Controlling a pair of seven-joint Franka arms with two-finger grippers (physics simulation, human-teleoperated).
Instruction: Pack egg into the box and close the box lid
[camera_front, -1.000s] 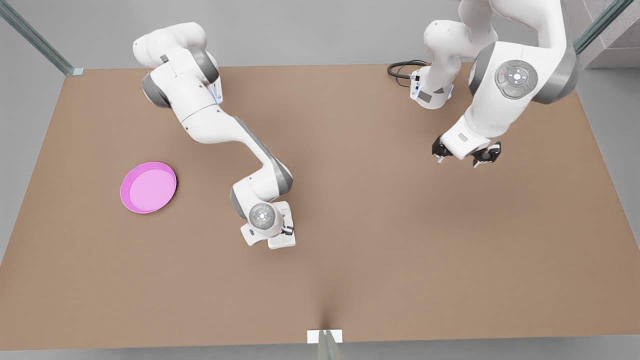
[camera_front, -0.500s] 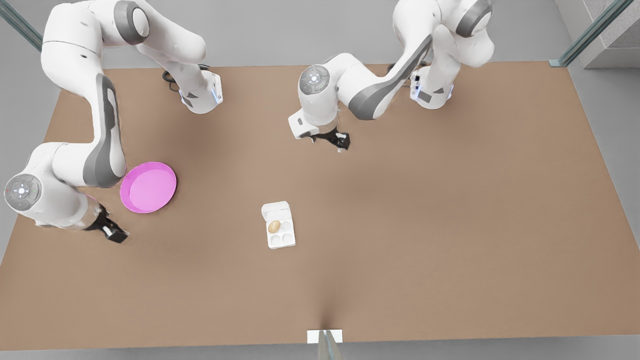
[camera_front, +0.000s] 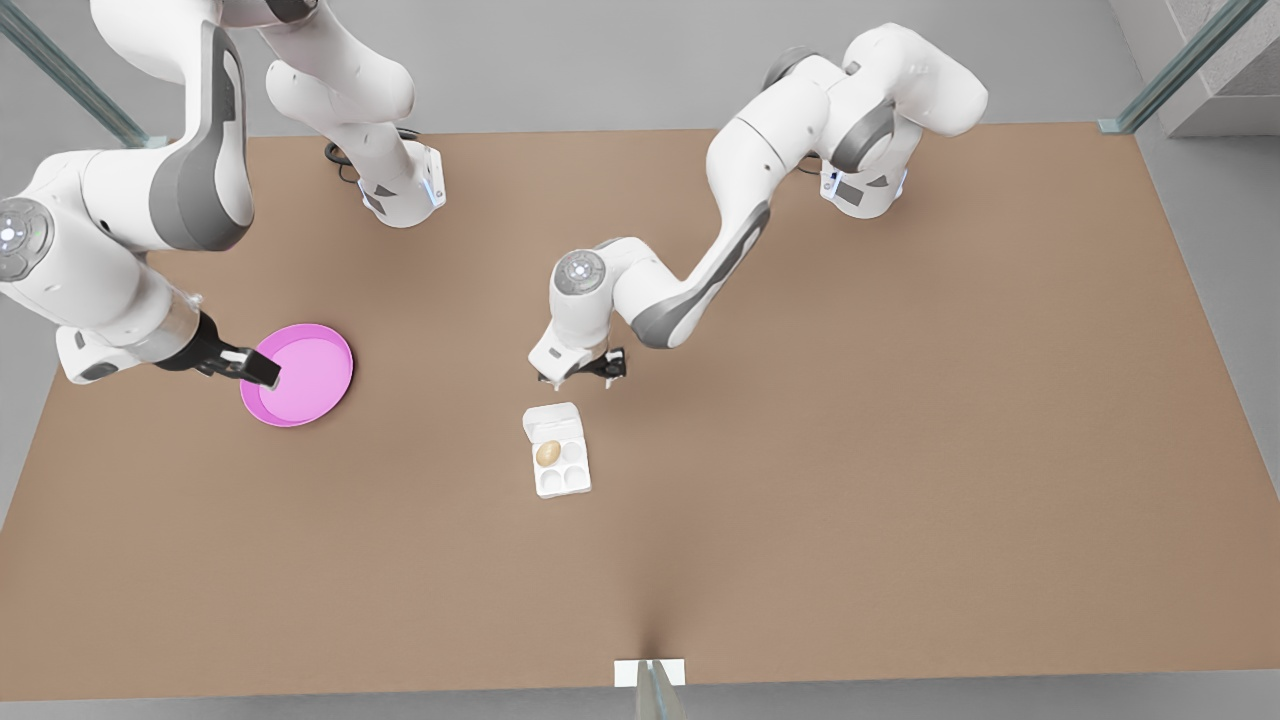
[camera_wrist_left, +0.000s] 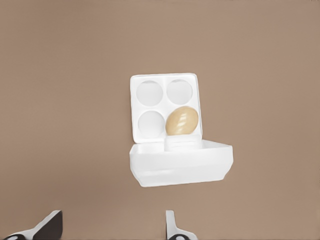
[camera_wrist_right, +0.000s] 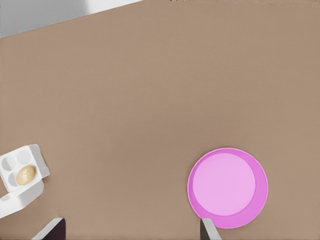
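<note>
On the brown table (camera_front: 800, 480), front view: white box (camera_front: 558, 465) near the middle, open, with the box lid (camera_front: 551, 419) raised at its far edge and the tan egg (camera_front: 548, 453) seated in the cup beside the lid, toward the front view's left. Just above the lid, the left gripper (camera_front: 583, 373), fingers apart, clear of the carton. At the front view's left, the right gripper (camera_front: 250, 369) reaching over the near rim of the pink plate (camera_front: 297, 374), well apart from the box; finger spacing hard to judge from this angle.

From the left wrist: box (camera_wrist_left: 165, 107) straight ahead, three cups bare, egg (camera_wrist_left: 182, 121) in the fourth next to the hinge, box lid (camera_wrist_left: 181, 163) tilted up toward the camera. Two fingertips (camera_wrist_left: 47, 227) at the frame edge, spread wide, touching nothing.

From the right wrist: plate (camera_wrist_right: 228, 187) close by, one fingertip (camera_wrist_right: 209, 231) at its rim, the other well off to the side, so spread open and holding nothing. Farther off, the box (camera_wrist_right: 20, 172) with the egg (camera_wrist_right: 25, 175) inside and the lid (camera_wrist_right: 17, 200) up.
</note>
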